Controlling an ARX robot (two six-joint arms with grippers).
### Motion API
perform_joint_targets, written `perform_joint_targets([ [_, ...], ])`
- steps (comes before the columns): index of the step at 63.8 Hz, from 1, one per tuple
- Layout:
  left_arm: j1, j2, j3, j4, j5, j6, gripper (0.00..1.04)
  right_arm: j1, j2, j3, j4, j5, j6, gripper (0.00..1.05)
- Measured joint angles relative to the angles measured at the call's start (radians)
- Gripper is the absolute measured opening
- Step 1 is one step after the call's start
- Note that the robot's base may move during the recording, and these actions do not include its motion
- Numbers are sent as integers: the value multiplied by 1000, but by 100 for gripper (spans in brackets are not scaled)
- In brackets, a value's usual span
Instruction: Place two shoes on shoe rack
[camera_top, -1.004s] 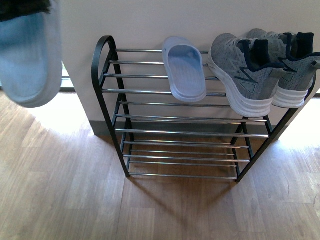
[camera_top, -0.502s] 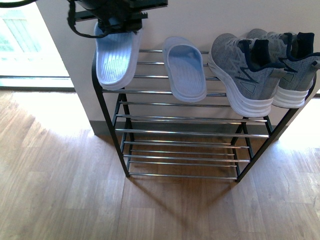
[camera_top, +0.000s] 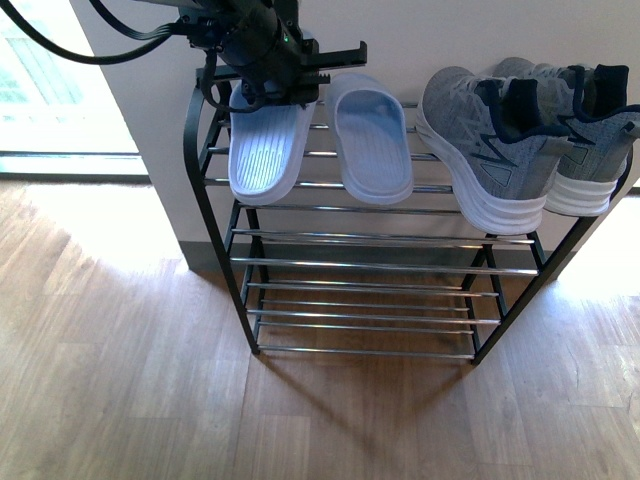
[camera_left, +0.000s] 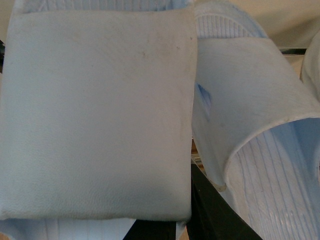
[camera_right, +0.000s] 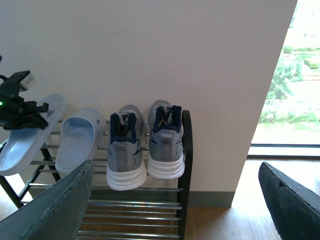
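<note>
Shoe rack (camera_top: 215, 215) of black curved side frames and shiny chrome rods. On its top tier: left pincer (camera_top: 268, 92) clamped on the strap of a pale blue ribbed slide sandal (camera_top: 265, 155), just beside its smooth-strapped twin (camera_top: 372, 140); two grey knit sneakers (camera_top: 490, 140) with thick white soles further along. Right pincer (camera_right: 175, 205) spread wide, clear of the rack.

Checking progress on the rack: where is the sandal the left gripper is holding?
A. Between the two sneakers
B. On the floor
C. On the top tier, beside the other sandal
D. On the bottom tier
C: the held sandal lies on the rack's top rods beside the other sandal, under the left gripper.
</note>
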Motion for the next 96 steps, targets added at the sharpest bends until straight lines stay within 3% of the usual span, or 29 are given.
perform_joint_targets([
  [13,0,13,3,4,-2,-9,36,0,0,0,0,0,0,96],
  [17,-2,8,-5,33,-3,-15,51,0,0,0,0,0,0,96],
  [26,-22,-95,-150,138,-106,-50,84,0,0,0,0,0,0,96],
  [32,-32,-179,-240,192,-174,-73,97,0,0,0,0,0,0,96],
  [40,-35,-344,-414,299,-300,-103,95,0,0,0,0,0,0,96],
  [52,-11,-605,-696,399,-402,-116,95,0,0,0,0,0,0,96],
  [59,3,-815,-904,463,-523,-64,95,0,0,0,0,0,0,96],
  [68,21,-1071,-1099,439,-616,-29,95,0,0,0,0,0,0,96],
  [82,-2,-1569,-1361,247,-791,-80,95,0,0,0,0,0,0,96],
  [89,-7,-1649,-1372,237,-801,-113,95,0,0,0,0,0,0,96],
  [90,0,-1657,-1381,256,-769,-100,94,0,0,0,0,0,0,96],
  [91,24,-1672,-1411,333,-658,-58,89,0,0,0,0,0,0,96],
  [94,68,-1698,-1486,470,-460,50,78,0,0,0,0,0,0,96],
  [96,86,-1714,-1518,507,-389,107,73,0,0,0,0,0,0,96],
])
